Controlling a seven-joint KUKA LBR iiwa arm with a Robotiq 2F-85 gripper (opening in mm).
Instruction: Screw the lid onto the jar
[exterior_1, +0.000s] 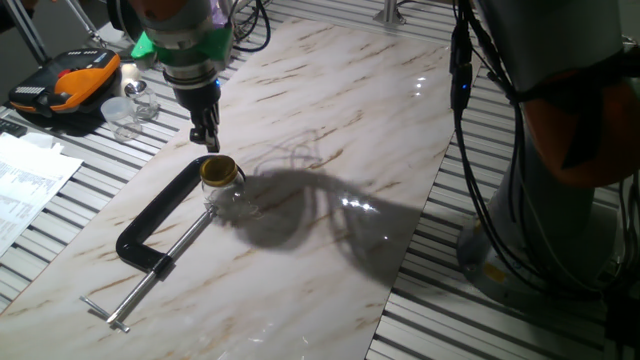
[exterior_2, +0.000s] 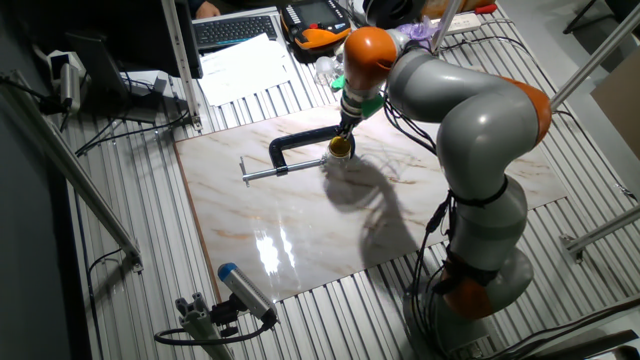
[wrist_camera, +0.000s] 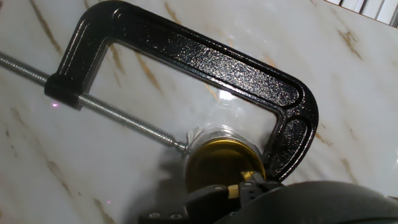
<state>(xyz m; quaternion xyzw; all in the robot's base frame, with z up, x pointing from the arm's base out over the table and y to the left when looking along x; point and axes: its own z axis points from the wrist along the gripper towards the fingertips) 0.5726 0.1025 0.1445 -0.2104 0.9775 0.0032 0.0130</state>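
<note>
Gold metal shows where the small round screw lid (exterior_1: 218, 169) sits on top of the small clear glass jar (exterior_1: 228, 196), which is pinned on the marbled tabletop (exterior_1: 330, 110) between the screw tip and the curved jaw of a black cast C-clamp (wrist_camera: 205, 65). In the hand view the lid lies at about six o'clock, low in the frame; the clamp's threaded rod (wrist_camera: 112, 112) runs off toward ten o'clock. Placing looks done; whether the threads are tight I cannot tell, so turning probably remains. The arm reaches down nearly vertical, its two-finger gripper (exterior_1: 207, 135) just above the lid at twelve o'clock. Its fingers are together.
</note>
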